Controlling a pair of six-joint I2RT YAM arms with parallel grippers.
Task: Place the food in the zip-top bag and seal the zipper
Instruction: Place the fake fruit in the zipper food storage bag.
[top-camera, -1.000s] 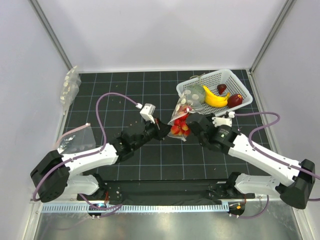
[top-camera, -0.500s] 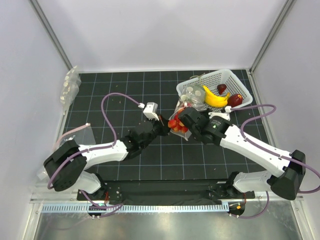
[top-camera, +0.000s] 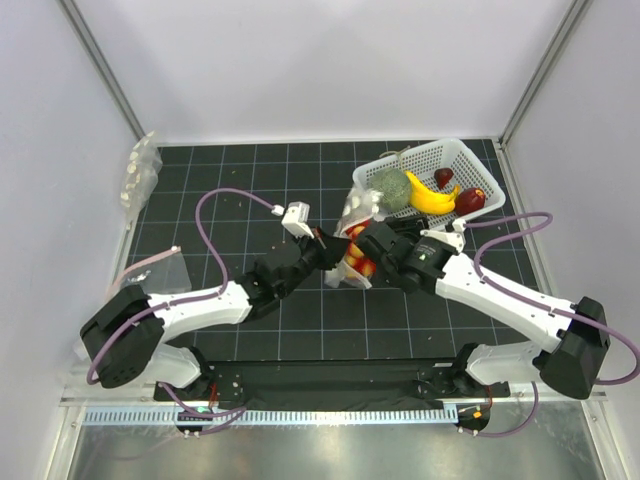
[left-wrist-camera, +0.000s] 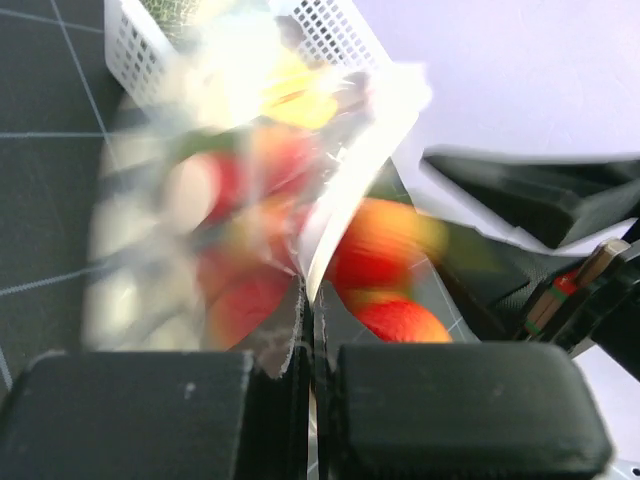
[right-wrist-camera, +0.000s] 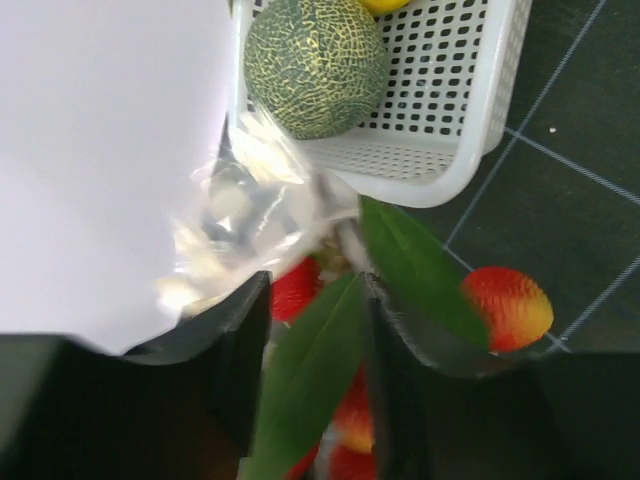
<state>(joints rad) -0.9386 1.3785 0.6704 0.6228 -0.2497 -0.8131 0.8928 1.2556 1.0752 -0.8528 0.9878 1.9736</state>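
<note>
The dotted zip-top bag (top-camera: 353, 212) hangs in mid-table, just left of the white basket (top-camera: 455, 160). My left gripper (top-camera: 326, 250) is shut on the bag's mouth edge, and in the left wrist view the clear film (left-wrist-camera: 345, 190) runs straight into the closed gripper (left-wrist-camera: 311, 335). The food, red fruits (top-camera: 357, 266) with green leaves, sits at the bag's mouth. My right gripper (top-camera: 364, 244) is right over it, open, with a leaf (right-wrist-camera: 310, 370) and red fruits (right-wrist-camera: 296, 288) between its fingers. One fruit (right-wrist-camera: 507, 305) hangs outside them. The zipper cannot be made out.
The basket (right-wrist-camera: 455, 120) holds a green netted melon (top-camera: 392, 187), a banana (top-camera: 432, 195) and dark red fruits (top-camera: 470, 200). A dotted clear bag lies at the far left (top-camera: 140, 170) and a plain one near left (top-camera: 155, 275). Both arms cross the middle of the black mat.
My right gripper stayed at the bag mouth and has opened. The bag shifted off the basket, uncovering the melon. The left gripper stayed shut on the bag.
</note>
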